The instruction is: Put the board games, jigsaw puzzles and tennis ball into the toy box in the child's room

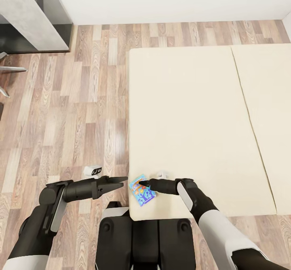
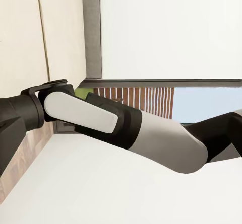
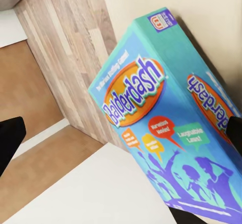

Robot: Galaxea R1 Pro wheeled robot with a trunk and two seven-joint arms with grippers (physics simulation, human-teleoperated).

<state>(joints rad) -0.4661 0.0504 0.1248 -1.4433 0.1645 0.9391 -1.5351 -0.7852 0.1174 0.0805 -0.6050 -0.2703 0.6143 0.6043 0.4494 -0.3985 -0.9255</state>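
We see the blue Balderdash game box (image 1: 142, 190) at the bed's (image 1: 190, 112) near corner, between our grippers; right jaws (image 1: 144, 183) spread around it, left jaws (image 1: 121, 181) look open, empty. Boxing remains.

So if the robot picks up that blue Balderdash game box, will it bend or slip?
The Balderdash box has crisp straight edges, so it probably stays stiff. Its printed face looks smooth, so it might slip. It sits at the bed's near corner, beside the right gripper, so a push could perhaps tip it off.
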